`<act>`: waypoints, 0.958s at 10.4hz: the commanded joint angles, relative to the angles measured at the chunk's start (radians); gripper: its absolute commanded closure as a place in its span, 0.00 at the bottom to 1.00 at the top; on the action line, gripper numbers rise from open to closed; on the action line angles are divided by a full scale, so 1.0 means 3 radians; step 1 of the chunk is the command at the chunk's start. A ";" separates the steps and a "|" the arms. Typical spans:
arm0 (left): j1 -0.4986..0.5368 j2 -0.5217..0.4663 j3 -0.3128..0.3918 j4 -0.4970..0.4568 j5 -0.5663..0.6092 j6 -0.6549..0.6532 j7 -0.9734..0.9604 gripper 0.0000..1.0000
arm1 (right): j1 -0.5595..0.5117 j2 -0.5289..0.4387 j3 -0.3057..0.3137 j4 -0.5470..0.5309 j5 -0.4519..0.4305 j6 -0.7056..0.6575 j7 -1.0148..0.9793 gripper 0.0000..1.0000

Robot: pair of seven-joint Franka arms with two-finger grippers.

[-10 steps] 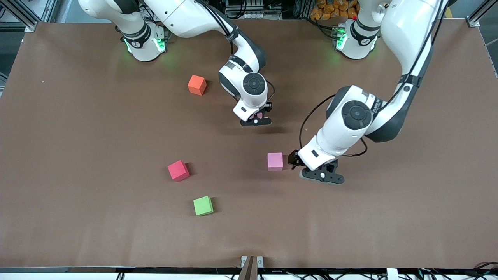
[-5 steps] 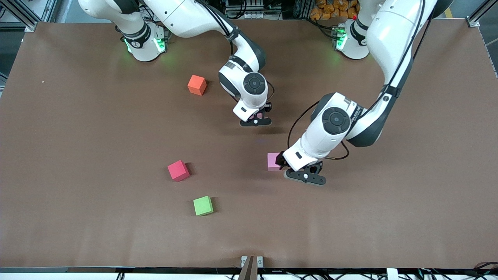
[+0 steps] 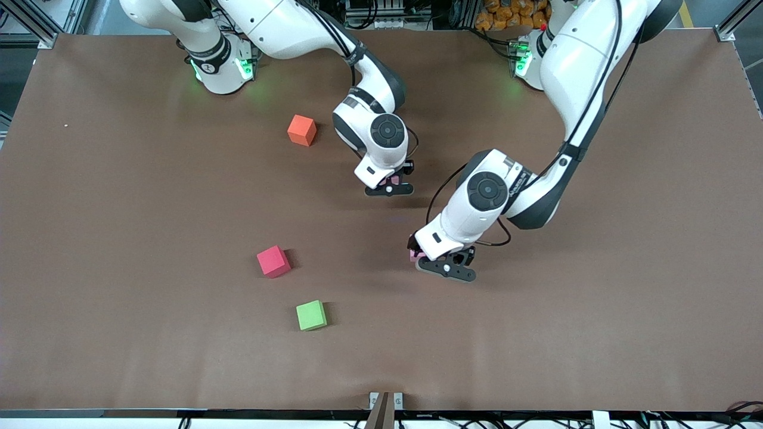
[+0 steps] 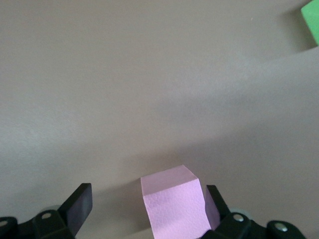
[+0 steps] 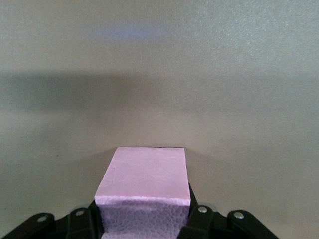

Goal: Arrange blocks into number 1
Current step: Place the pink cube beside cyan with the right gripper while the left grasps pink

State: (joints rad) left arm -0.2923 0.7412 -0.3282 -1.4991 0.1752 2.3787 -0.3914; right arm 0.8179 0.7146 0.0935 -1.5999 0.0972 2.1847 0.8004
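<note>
Bench (image 3: 119, 208) is a flat matte brown sheet, faint creases near the front camera edge, no print or labels readable anywhere. Going left to right in the front view: red cube (image 3: 273, 261), matte foam-like, sharp edges, turned a bit off square, resting on the bench; orange cube (image 3: 301, 130), same size and finish, farther from the front camera, near the right arm's base; green block (image 3: 312, 315), matte lime, nearest to the front camera, just past the red cube, also seen as a corner in the left wrist view (image 4: 311, 20). Right gripper (image 3: 393, 183), black fingers on a glossy white wrist with a round dark cap, sits over the middle of the bench, clamped tight on a pink block (image 5: 144, 191); the right wrist view shows its grainy foam face and smooth top, squeezed between the black fingertips, only a sliver of it visible in the front view (image 3: 394, 178). Left gripper (image 3: 430, 260), same white and black build with a thin black cable looping at the wrist, is still well above the bench with its fingers spread wide over the second pink block (image 4: 177, 206); that block rests on the bench, lilac-pink, finely pebbled surface, crisp edges, closer to one finger (image 4: 217, 201) than the other, mostly hidden under the wrist in the front view (image 3: 413, 255). Can't tell if that finger touches it.
</note>
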 commanded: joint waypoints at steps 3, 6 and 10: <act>-0.0130 0.0127 0.0051 0.0088 -0.0178 0.0022 -0.0540 0.00 | -0.0097 -0.0106 -0.0030 0.0025 -0.0068 -0.0119 0.0160 0.00; -0.0140 0.0167 0.0056 0.0073 -0.0425 0.0017 -0.0562 0.00 | -0.0399 -0.0214 -0.0030 0.0020 -0.0068 -0.0215 -0.0110 0.00; -0.0161 0.0244 0.0061 0.0052 -0.0420 0.0012 -0.0567 0.00 | -0.0915 -0.0260 -0.0041 0.0020 -0.0140 -0.0252 -0.0886 0.00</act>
State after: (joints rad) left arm -0.3242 0.8030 -0.3238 -1.4951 0.0721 2.3845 -0.5479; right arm 0.6032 0.6592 0.0685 -1.5820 0.0767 2.1267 0.6144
